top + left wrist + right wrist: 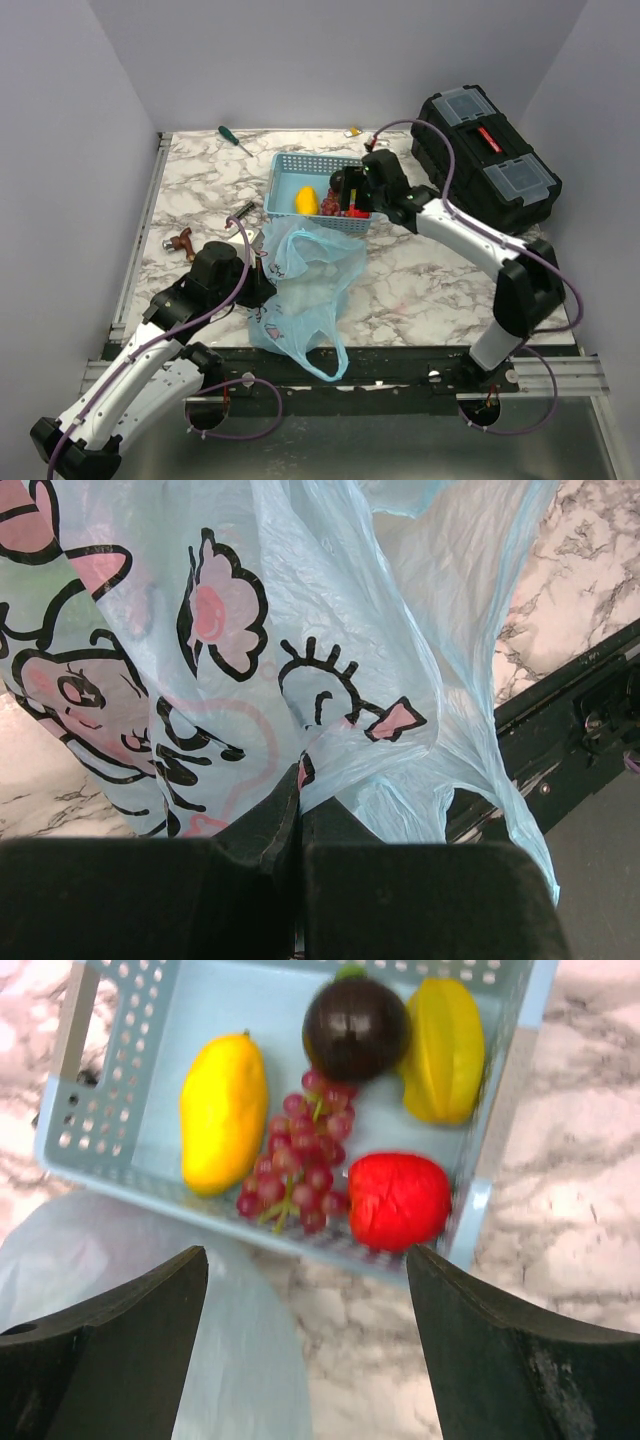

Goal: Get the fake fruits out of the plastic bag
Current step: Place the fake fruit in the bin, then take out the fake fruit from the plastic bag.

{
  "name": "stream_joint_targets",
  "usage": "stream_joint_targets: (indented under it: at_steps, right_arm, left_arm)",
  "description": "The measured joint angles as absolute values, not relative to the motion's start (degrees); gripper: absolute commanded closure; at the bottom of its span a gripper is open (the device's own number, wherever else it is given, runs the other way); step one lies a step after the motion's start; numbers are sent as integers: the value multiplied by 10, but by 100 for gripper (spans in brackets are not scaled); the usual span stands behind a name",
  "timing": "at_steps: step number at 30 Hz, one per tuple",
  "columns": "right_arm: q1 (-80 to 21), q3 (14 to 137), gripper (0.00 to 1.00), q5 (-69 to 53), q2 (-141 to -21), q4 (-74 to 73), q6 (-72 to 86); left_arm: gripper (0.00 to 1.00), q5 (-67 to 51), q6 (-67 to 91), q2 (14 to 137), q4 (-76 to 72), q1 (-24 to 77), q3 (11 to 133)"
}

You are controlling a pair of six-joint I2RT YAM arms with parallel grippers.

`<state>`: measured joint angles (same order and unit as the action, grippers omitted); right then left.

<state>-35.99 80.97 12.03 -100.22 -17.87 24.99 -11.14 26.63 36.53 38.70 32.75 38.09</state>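
The light-blue plastic bag [305,285] with a pink cartoon print lies crumpled at the table's front middle. My left gripper [262,283] is shut on a fold of the bag [300,630], fingertips pressed together [299,810]. A green tint shows through the bag [45,595]. My right gripper [356,198] is open and empty above the near edge of the blue mesh basket [130,1060]. In the basket lie a yellow mango [223,1110], a dark plum [356,1028], a yellow star fruit [443,1048], purple grapes [300,1155] and a red fruit [398,1200].
A black toolbox [485,155] stands at the back right. A green-handled screwdriver [235,138] lies at the back. A brown object [182,242] and a metal piece [240,210] lie left of the bag. The table's black front rail [570,710] is close to the bag.
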Motion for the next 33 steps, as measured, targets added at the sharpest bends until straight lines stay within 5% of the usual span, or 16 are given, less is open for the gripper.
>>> stream_joint_targets:
  at_steps: [17, 22, 33]
  right_arm:
    - [-417, 450, 18, -19, -625, -128, 329]
    - [-516, 472, 18, -29, -630, -86, 332]
    - [-613, 524, 44, -20, -818, 75, 343]
  left_arm:
    - [100, -112, 266, 366, 387, 328, 381]
    - [100, -111, 266, 367, 387, 328, 381]
    - [100, -104, 270, 342, 387, 331, 381]
